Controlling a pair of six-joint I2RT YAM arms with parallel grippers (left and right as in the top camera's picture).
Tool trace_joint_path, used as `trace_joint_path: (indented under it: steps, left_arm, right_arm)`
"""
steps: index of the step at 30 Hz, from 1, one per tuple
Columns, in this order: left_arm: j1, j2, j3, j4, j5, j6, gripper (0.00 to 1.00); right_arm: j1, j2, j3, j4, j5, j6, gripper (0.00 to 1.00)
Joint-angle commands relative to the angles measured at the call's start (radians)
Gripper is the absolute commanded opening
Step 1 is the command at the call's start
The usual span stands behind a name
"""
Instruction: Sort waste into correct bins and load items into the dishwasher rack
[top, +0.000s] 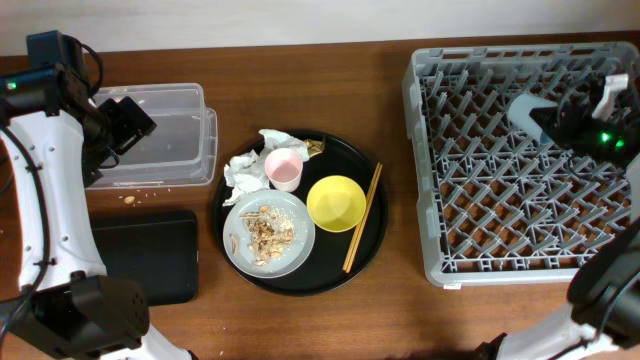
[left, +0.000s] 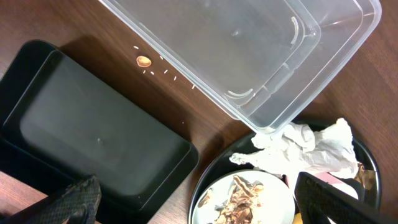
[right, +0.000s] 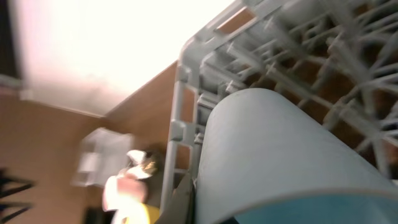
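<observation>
In the overhead view, the dishwasher rack (top: 520, 230) is seen filling the right of the frame. Over its upper part the right gripper (top: 548, 118) is clenched on the light-blue cup (top: 525, 106). At centre, the round black tray (top: 372, 240) carries the tissue (top: 248, 168), pink cup (top: 284, 170), yellow bowl (top: 336, 203), chopsticks (top: 362, 218) and the plate (top: 268, 235) of food scraps (top: 265, 232). At upper left, the left gripper (top: 128, 118) is held spread wide and empty over the clear tub (top: 175, 140), with the shallow black tray (top: 145, 255) below it.

In the left wrist view, loose crumbs (left: 143, 61) are shown on the table between tub (left: 249, 50) and shallow tray (left: 93, 130), barely visible from overhead. The fingers (left: 74, 199) are seen parted at the lower corners.

In the right wrist view, the cup (right: 280, 155) fills the lower frame, tilted against the rack's corner (right: 186, 81). The fingers themselves are only partly shown.
</observation>
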Motion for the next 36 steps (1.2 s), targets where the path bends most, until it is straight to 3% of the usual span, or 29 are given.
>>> trace_joint_path:
  steps: [1, 7, 15, 23, 29, 32, 33, 34, 35, 36]
  left_arm:
    - [0.005, -0.029, 0.018, -0.001, -0.007, -0.009, 0.99]
    - [0.005, -0.029, 0.018, -0.001, -0.007, -0.009, 0.99]
    - [0.005, -0.029, 0.018, -0.001, -0.007, -0.009, 0.99]
    - [0.005, -0.029, 0.018, -0.001, -0.007, -0.009, 0.99]
    - [0.005, -0.029, 0.018, -0.001, -0.007, -0.009, 0.99]
    - [0.005, -0.029, 0.018, -0.001, -0.007, -0.009, 0.99]
    - [0.005, -0.029, 0.018, -0.001, -0.007, -0.009, 0.99]
    - [0.005, -0.029, 0.018, -0.001, -0.007, -0.009, 0.99]
    - [0.005, -0.029, 0.018, -0.001, -0.007, -0.009, 0.99]
    - [0.005, -0.029, 0.018, -0.001, -0.007, -0.009, 0.99]
  right_arm:
    - [-0.029, 0.116, -0.020, 0.024, -0.315, -0.036, 0.04]
    - [-0.079, 0.220, -0.021, -0.041, -0.396, -0.036, 0.04]
    - [-0.137, 0.222, -0.022, -0.216, -0.269, -0.036, 0.04]
    - [-0.152, 0.153, -0.019, -0.274, -0.202, -0.023, 0.39]
    - [-0.153, -0.002, 0.000, -0.312, -0.115, 0.033, 0.41]
    - [-0.150, -0.117, 0.013, -0.311, 0.049, 0.132, 0.44]
    - [-0.150, -0.161, 0.013, -0.312, 0.130, 0.177, 0.50]
    - [-0.149, -0.213, 0.013, -0.317, 0.236, 0.223, 0.72]
    - [-0.149, -0.237, 0.013, -0.319, 0.271, 0.228, 0.80]
    - [-0.149, -0.255, 0.013, -0.323, 0.293, 0.228, 0.82]
